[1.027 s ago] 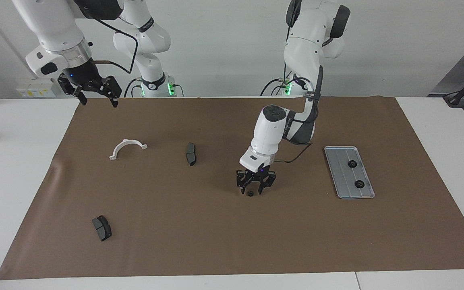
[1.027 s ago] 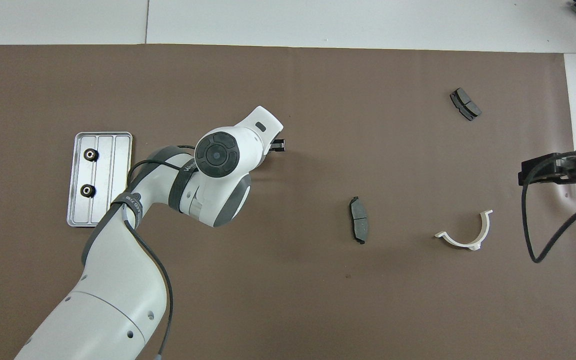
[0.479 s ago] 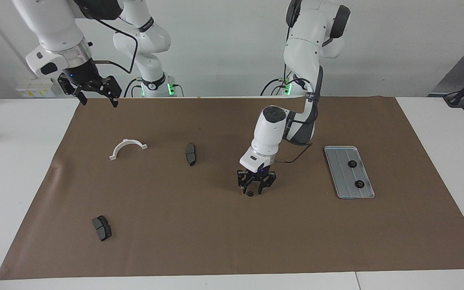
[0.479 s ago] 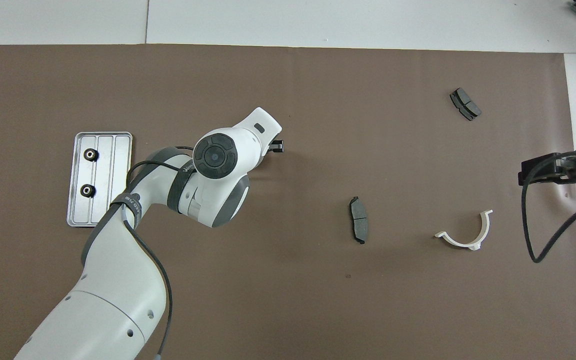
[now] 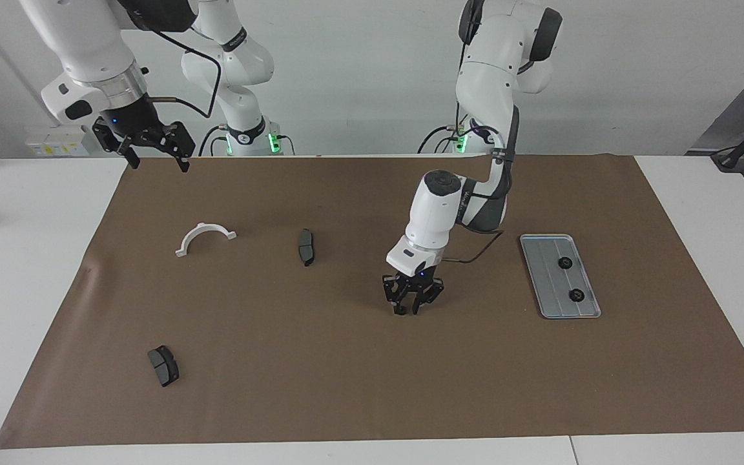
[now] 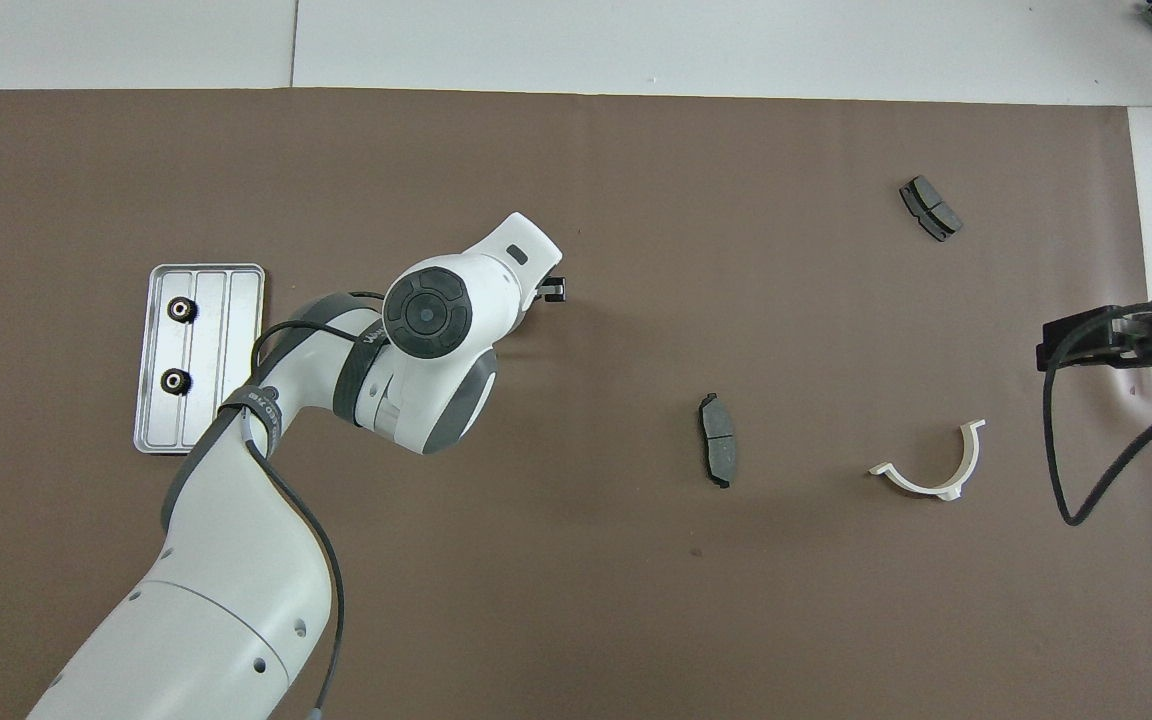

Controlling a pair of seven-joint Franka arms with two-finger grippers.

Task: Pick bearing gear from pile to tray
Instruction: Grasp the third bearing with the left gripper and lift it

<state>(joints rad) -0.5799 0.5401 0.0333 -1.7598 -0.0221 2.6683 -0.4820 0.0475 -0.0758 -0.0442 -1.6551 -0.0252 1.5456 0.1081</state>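
Pads (image 5: 306,247) and bracket (image 5: 205,237) lie well apart from tray (image 5: 543,284).

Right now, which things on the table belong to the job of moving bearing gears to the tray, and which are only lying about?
Belong to the job:
- tray
- two black rings in it
- left tool, low over the brown paper

Only lying about:
- white half-ring bracket
- two dark curved pads
- right tool, waiting, raised
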